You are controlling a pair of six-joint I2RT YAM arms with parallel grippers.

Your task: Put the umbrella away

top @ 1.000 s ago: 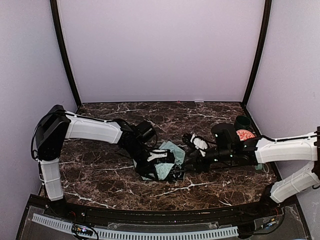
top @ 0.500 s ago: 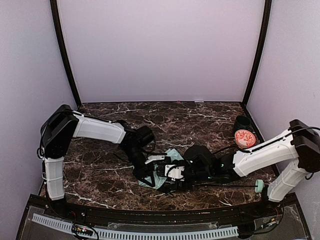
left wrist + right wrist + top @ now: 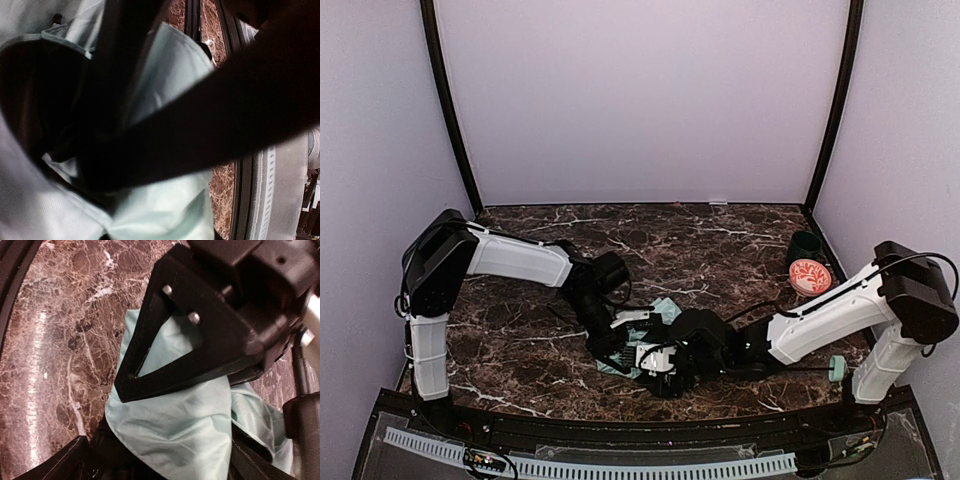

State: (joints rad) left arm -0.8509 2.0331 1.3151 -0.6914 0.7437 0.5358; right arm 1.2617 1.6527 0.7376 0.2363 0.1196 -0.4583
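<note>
Right fingers (image 3: pixel 70 462): spread wide. In your right wrist view one sits at each lower corner, and mint cloth lies loose between them, not pinched.
Left fingers (image 3: pixel 145 335): set down on the cloth just beyond the right pair, where one black triangular finger fills much of that view. You cannot tell whether they pinch the fabric, because the left wrist view is only dark blur against cloth.
Umbrella (image 3: pixel 665 310): a crumpled heap mid-desk, toward the near edge. It is mint outside, with black lining showing in the folds. The two pairs of fingers meet on it, one from the left and one from the right.
In the way: from above, both wrists cover most of the heap, so you see only slivers of mint.
Shaft (image 3: pixel 790 371): thin and black, it runs right from the heap along the near side of the right arm (image 3: pixel 820 320).
Handle (image 3: pixel 837 370): a small mint knob at the shaft's right end, close to that arm's base and well apart from the cloth.
Round object (image 3: pixel 810 275): patterned orange and white, far right on the desk (image 3: pixel 520 350), well apart from the umbrella.
Dark cup (image 3: pixel 807 245): just behind the round object. You cannot tell whether they touch.
Front rail (image 3: pixel 620 465): a white toothed strip along the near edge.
</note>
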